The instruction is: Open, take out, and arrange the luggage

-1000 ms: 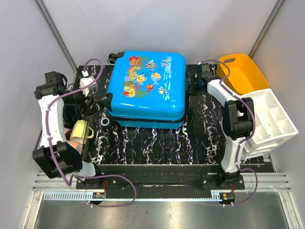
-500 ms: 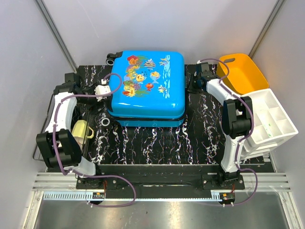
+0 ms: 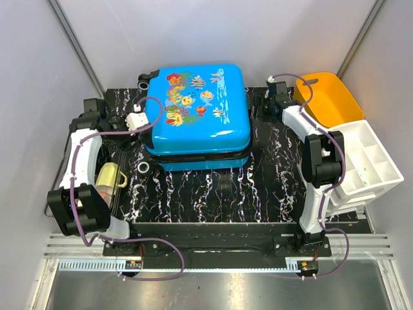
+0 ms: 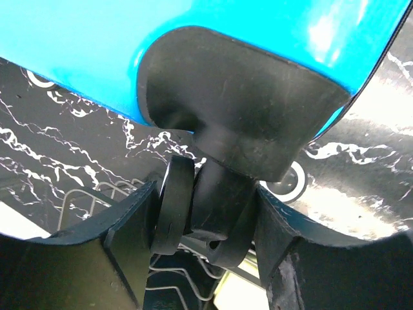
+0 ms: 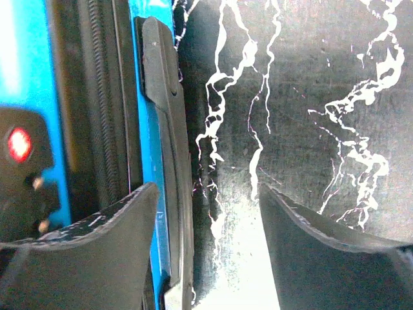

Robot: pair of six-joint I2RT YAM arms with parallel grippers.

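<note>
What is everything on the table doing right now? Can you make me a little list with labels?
Main thing: blue luggage with fish pictures, lying flat mid-table, looks shut
Left arm: left pincer pinches a black wheel on the luggage's left side
Right arm: right pincer open beside the luggage's right edge, holding nothing
Right side: orange bin and white organiser
Left side: yellow cup
Surface: black marbled table

No legible text, labels, brands or numbers anywhere, luggage (image 3: 216, 126) bears pictures only
</note>
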